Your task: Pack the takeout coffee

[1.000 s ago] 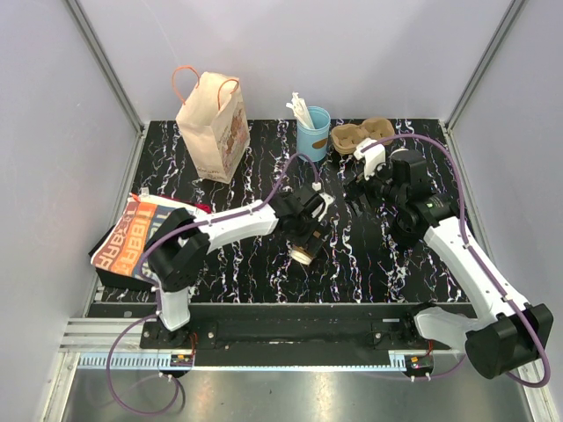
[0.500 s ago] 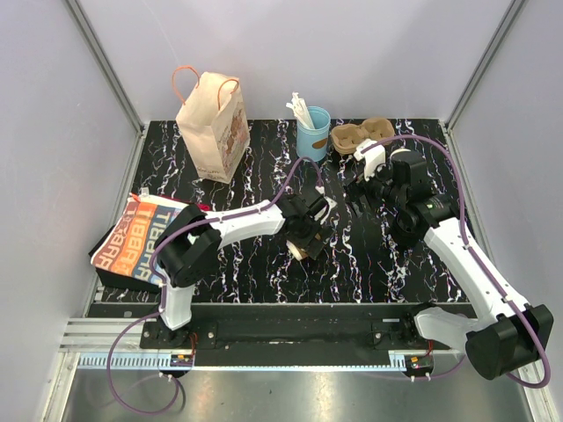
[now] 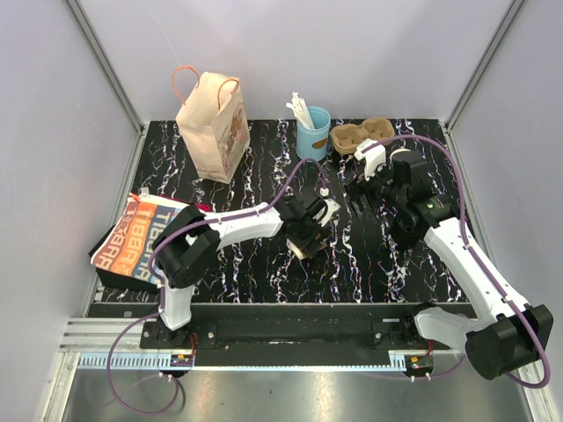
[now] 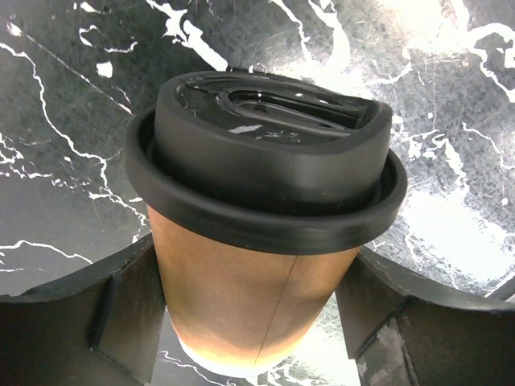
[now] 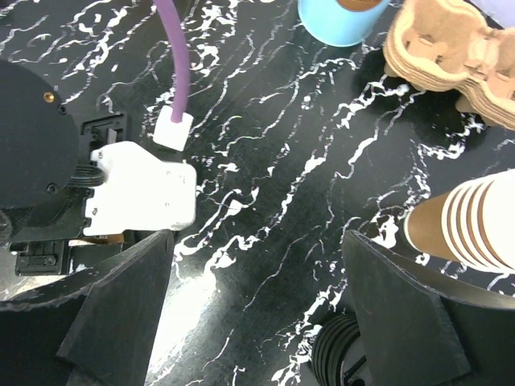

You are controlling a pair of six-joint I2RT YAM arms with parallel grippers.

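The takeout coffee (image 4: 249,273) is a tan kraft cup with a black lid (image 4: 265,153). It fills the left wrist view, and the black fingers (image 4: 121,314) press its sides. In the top view the cup (image 3: 302,250) shows tilted under my left gripper (image 3: 306,239), lying on the black marbled table near the middle. My left gripper (image 4: 257,330) is shut on the cup. My right gripper (image 3: 361,199) hovers open and empty to the right of it. In the right wrist view, the right gripper (image 5: 257,314) has only bare table between its fingers.
A brown paper bag (image 3: 214,114) stands at the back left. A light-blue cup of white sticks (image 3: 312,132) and a pulp cup carrier (image 3: 361,136) stand at the back. A stack of tan cups (image 5: 475,221) and black lids (image 5: 346,362) lie beside the right gripper. A colourful box (image 3: 141,233) is at the left edge.
My left wrist has turned and shifted slightly right and down over the cup, and the gripper has just closed on it. The right arm has not moved.
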